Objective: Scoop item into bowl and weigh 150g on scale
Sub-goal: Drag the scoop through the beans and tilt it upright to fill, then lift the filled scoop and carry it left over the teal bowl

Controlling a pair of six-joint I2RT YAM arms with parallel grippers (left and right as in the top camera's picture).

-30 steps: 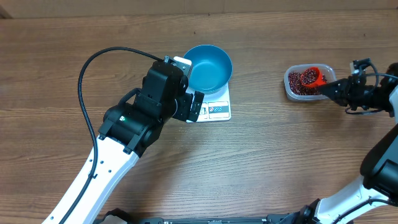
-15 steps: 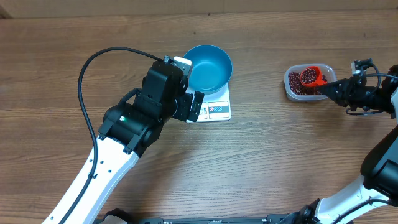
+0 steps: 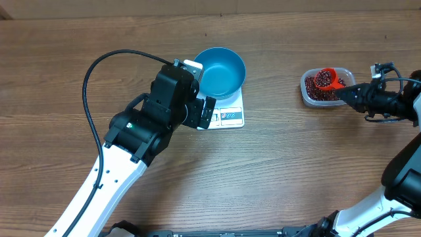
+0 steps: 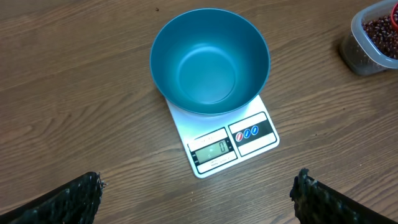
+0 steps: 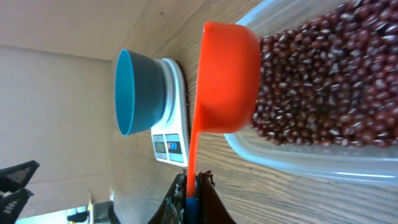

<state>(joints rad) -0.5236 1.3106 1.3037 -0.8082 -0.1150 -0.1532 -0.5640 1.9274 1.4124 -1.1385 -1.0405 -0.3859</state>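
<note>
The blue bowl [image 3: 222, 71] stands empty on the white scale [image 3: 231, 117], whose display faces the front. My left gripper [image 3: 204, 110] hovers open just in front of the scale; in the left wrist view its fingertips [image 4: 87, 190] stand wide apart below the scale [image 4: 233, 144] and the bowl [image 4: 209, 61]. At the right, red-brown beans [image 3: 314, 92] fill a clear tub. My right gripper [image 3: 348, 95] is shut on the handle of an orange scoop [image 3: 325, 79] heaped with beans, held over the tub. The right wrist view shows the scoop [image 5: 227, 78] above the beans [image 5: 323, 93].
The clear tub [image 5: 298, 163] sits near the table's right side, apart from the scale. A black cable [image 3: 99, 72] loops from the left arm across the wood. Bare wooden tabletop lies between scale and tub.
The right gripper has lifted the scoop slightly up and back out of the bean heap, still loaded. The left arm, bowl and scale have not moved.
</note>
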